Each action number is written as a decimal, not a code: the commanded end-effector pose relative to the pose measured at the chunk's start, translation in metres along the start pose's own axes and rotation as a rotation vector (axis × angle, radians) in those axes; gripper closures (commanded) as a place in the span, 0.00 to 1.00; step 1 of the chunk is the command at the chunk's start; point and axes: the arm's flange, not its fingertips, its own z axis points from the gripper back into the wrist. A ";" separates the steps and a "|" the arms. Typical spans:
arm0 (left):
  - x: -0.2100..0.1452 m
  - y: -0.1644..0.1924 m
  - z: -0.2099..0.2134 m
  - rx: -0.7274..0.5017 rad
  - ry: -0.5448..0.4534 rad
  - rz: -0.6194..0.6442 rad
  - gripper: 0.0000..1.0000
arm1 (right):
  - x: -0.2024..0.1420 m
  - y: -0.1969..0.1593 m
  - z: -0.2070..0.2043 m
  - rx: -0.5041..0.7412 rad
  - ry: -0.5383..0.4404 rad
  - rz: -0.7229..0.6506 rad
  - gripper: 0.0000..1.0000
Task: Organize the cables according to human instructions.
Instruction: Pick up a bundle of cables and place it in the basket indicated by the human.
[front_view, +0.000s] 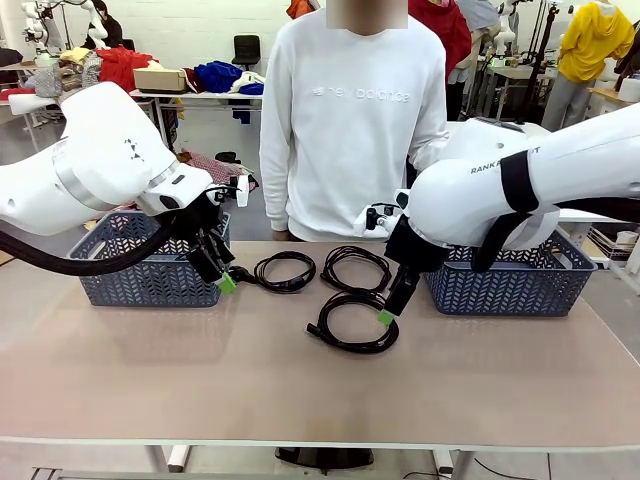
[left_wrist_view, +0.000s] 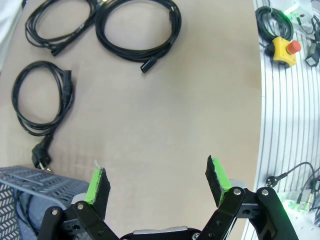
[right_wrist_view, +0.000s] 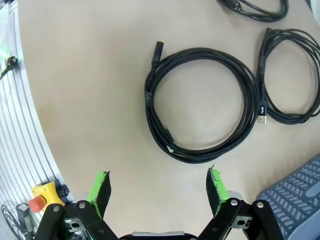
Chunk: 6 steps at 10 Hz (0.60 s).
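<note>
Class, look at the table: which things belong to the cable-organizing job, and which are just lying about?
Job in hand: near cable coil; far cable coil; left-hand cable coil; probably left basket and right basket, as places to put them.
Lying about: yellow stop button; spare cords beside the table; clothes on back tables.

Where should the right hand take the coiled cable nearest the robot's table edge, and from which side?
Probably from above, straddling the arc nearest the open right hand: one finger inside the ring, one outside. The coiled cable lies flat with its turns bunched together there, so one pinch should catch them all.
</note>
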 end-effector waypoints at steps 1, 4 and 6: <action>0.000 0.001 0.001 -0.002 -0.002 0.002 0.00 | 0.003 0.004 -0.001 0.001 0.000 0.010 0.00; 0.000 0.001 0.001 -0.002 -0.002 0.002 0.00 | 0.003 0.004 -0.001 0.001 0.000 0.010 0.00; 0.000 0.001 0.001 -0.002 -0.002 0.002 0.00 | 0.015 0.005 -0.011 -0.007 0.031 0.008 0.00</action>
